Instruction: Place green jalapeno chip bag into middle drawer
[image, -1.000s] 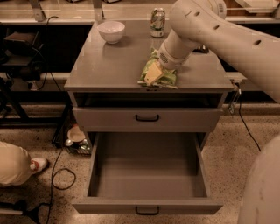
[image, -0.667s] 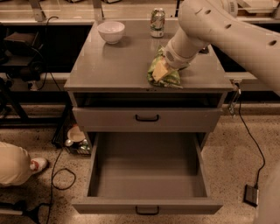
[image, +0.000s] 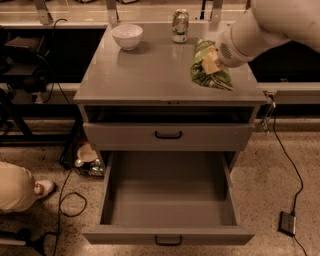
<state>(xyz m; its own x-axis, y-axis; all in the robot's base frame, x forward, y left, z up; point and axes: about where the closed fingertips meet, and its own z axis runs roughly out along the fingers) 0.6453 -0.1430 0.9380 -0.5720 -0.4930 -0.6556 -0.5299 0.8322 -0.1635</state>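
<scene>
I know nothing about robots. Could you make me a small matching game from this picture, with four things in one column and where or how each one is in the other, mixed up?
Things:
1. white bowl
2. soda can
3. green jalapeno chip bag
4. middle drawer

Places or states:
A. pulled out, open
B. held in the gripper, over the right side of the cabinet top
C. back left of the cabinet top
D. back middle of the cabinet top

Pairs: 1-C, 2-D, 3-B, 4-A.

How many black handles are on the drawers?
2. One handle is on the shut upper drawer, one on the open middle drawer below. The tool holds the green jalapeno chip bag above the tabletop's right side.
</scene>
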